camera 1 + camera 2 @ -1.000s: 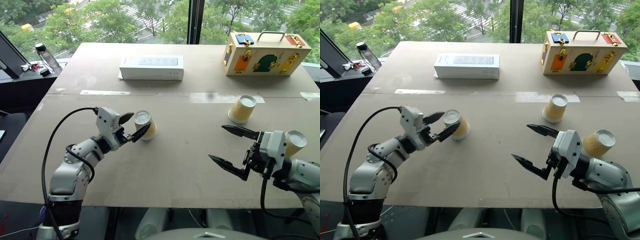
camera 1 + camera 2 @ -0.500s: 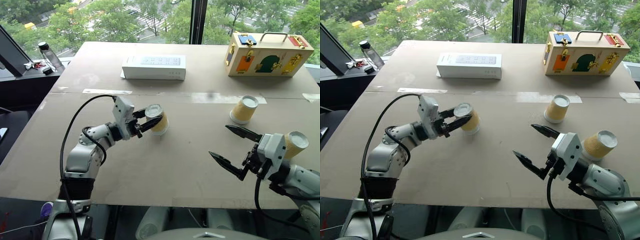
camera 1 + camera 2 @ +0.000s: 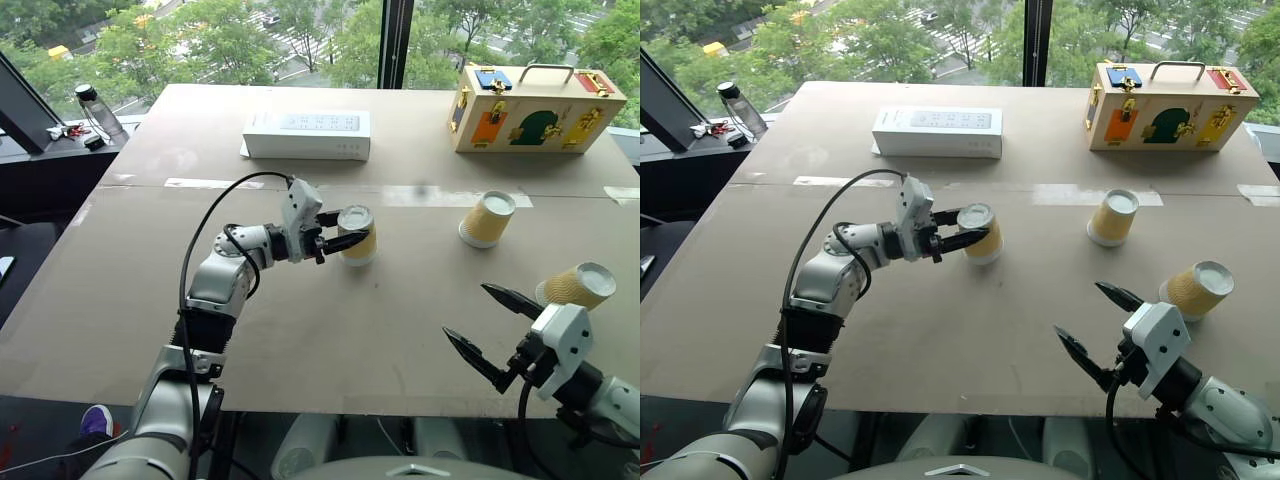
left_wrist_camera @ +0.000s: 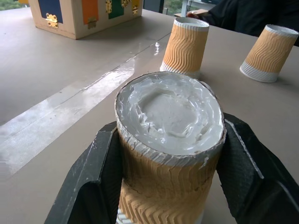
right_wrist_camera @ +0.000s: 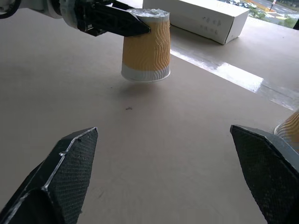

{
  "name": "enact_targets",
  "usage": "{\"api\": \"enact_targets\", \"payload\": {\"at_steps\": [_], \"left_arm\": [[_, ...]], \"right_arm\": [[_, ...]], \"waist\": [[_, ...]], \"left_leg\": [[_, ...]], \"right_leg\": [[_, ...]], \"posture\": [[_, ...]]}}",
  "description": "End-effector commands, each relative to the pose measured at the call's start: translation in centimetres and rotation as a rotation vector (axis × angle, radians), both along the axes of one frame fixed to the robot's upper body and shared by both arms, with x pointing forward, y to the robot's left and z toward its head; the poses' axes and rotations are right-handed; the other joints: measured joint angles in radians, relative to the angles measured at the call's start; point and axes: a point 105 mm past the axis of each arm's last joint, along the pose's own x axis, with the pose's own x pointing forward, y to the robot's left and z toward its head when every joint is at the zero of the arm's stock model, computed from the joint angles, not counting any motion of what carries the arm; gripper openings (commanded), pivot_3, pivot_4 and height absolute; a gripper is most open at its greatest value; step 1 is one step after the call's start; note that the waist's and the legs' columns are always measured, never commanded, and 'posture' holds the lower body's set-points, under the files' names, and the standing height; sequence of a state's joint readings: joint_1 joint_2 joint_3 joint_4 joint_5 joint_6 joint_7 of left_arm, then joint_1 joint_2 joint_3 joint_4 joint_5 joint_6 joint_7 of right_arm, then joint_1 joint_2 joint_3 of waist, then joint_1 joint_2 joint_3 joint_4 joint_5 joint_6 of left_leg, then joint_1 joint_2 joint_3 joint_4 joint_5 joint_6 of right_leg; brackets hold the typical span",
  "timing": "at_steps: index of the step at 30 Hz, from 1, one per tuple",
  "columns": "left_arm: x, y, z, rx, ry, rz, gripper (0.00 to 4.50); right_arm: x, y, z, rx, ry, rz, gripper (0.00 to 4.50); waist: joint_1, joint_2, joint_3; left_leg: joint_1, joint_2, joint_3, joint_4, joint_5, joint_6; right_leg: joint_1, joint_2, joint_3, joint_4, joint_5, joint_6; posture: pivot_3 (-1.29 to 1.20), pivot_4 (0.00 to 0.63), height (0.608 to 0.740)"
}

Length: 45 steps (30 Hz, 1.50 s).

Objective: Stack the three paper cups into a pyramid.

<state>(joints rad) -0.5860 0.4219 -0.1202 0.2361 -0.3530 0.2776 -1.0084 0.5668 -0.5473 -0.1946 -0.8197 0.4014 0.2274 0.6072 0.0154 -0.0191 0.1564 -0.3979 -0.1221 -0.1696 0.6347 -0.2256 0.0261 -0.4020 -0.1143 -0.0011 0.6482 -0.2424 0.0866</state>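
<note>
Left eye view: left hand (image 3: 338,231) clamps inverted cup (image 3: 358,236), axis vertical.

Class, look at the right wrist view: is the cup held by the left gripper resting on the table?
No. The held cup, clamped in the left gripper, hangs above the table, with a gap under its white rim.

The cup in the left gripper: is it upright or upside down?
Upside down: the cup shows its closed white base on top, wide rim below, in the left gripper.

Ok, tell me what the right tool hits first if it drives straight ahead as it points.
Probably the paper cup held by the left tool; bare table lies between, though depth is uncertain.
</note>
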Motion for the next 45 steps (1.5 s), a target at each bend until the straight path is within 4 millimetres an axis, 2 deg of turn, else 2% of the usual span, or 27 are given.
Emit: {"api": "enact_targets", "payload": {"at_steps": [1, 7, 14, 25, 29, 30, 33, 37, 41, 43, 45], "left_arm": [[0.3, -0.4, 0.8, 0.004, -0.052, -0.013, 2.25], [0.5, -0.8, 0.2, 0.008, -0.048, -0.011, 2.25], [0.8, -0.9, 0.5, 0.003, -0.057, 0.004, 2.25], [1.0, -0.8, 0.7, 0.005, -0.058, 0.029, 2.25], [0.8, -0.8, 0.8, 0.003, -0.063, 0.022, 4.11], [0.7, -0.8, 1.0, -0.009, -0.066, 0.024, 4.39], [0.3, -0.3, 1.8, -0.048, -0.066, 0.042, 4.47], [-0.7, 1.6, 3.1, -0.101, -0.059, 0.091, 4.47], [-2.6, 3.9, 4.2, -0.129, -0.084, 0.123, 4.47], [-3.9, 5.0, 4.4, -0.147, -0.082, 0.109, 4.47], [-5.7, 5.0, 4.6, -0.176, -0.047, 0.031, 4.47]], "right_arm": [[-0.4, -0.1, 1.5, -0.005, -0.071, 0.01, 4.5], [-0.5, -0.2, 2.4, 0.025, -0.091, 0.026, 4.5], [-0.6, 0.2, 3.1, 0.057, -0.104, 0.057, 4.5], [-0.5, 0.0, 3.1, 0.04, -0.097, 0.071, 4.5], [-0.4, 0.0, 3.1, 0.037, -0.099, 0.072, 4.5], [-0.4, 0.0, 3.2, 0.037, -0.1, 0.073, 4.5], [0.0, -0.2, 3.6, 0.038, -0.122, 0.052, 4.5], [2.1, -2.3, 5.0, 0.025, -0.204, -0.13, 4.5], [3.4, -6.1, 6.1, -0.075, -0.251, -0.326, 4.5], [3.8, -8.6, 5.8, -0.156, -0.219, -0.441, 4.5], [3.9, -10.0, 5.3, -0.208, -0.187, -0.488, 4.5]], "waist": [[-0.003, 0.0, 0.0], [-0.001, 0.0, 0.0], [-0.001, 0.0, 0.0], [-0.001, 0.0, 0.0], [-0.001, 0.0, 0.0], [-0.001, 0.0, 0.0], [-0.002, 0.0, 0.0], [-0.008, 0.0, 0.0], [-0.002, 0.0, 0.0], [0.001, 0.001, 0.0], [0.003, 0.001, 0.0]], "left_leg": [[0.0, 0.0, 0.0, 0.0, -0.001, 0.001], [0.001, 0.0, -0.001, 0.0, -0.002, 0.003], [0.001, 0.0, -0.001, 0.0, -0.002, 0.003], [0.001, 0.0, -0.001, 0.0, -0.002, 0.003], [0.001, 0.0, -0.001, 0.0, -0.002, 0.003], [0.001, 0.0, -0.001, 0.0, -0.002, 0.003], [0.001, 0.0, -0.001, 0.001, -0.001, 0.002], [0.001, 0.0, -0.001, 0.001, -0.001, 0.002], [0.001, 0.001, -0.001, 0.001, 0.0, -0.001], [0.001, 0.001, -0.001, 0.001, 0.0, -0.001], [0.0, 0.0, -0.001, 0.0, 0.0, -0.001]], "right_leg": [[0.0, 0.0, 0.0, 0.0, 0.0, 0.0], [0.0, 0.0, -0.001, 0.0, 0.0, 0.0], [0.0, 0.0, -0.001, 0.0, 0.0, 0.0], [0.0, 0.0, 0.0, 0.0, 0.0, 0.0], [0.0, 0.0, -0.001, 0.0, 0.0, 0.0], [0.0, 0.0, -0.001, 0.0, 0.0, 0.0], [0.001, 0.0, 0.0, 0.0, 0.0, 0.0], [0.0, 0.0, 0.0, 0.0, 0.0, 0.0], [0.0, 0.0, 0.0, 0.001, 0.0, 0.0], [0.0, 0.0, 0.0, 0.001, 0.0, 0.0], [0.0, 0.0, 0.0, 0.0, 0.0, 0.0]], "posture": [[0.0, 0.15, 0.74], [0.0, 0.15, 0.74], [0.0, 0.15, 0.74], [0.0, 0.15, 0.74], [0.0, 0.15, 0.74], [0.0, 0.15, 0.74], [0.0, 0.15, 0.74], [0.0, 0.15, 0.74], [0.0, 0.15, 0.74], [0.0, 0.15, 0.74], [0.0, 0.15, 0.74]]}}
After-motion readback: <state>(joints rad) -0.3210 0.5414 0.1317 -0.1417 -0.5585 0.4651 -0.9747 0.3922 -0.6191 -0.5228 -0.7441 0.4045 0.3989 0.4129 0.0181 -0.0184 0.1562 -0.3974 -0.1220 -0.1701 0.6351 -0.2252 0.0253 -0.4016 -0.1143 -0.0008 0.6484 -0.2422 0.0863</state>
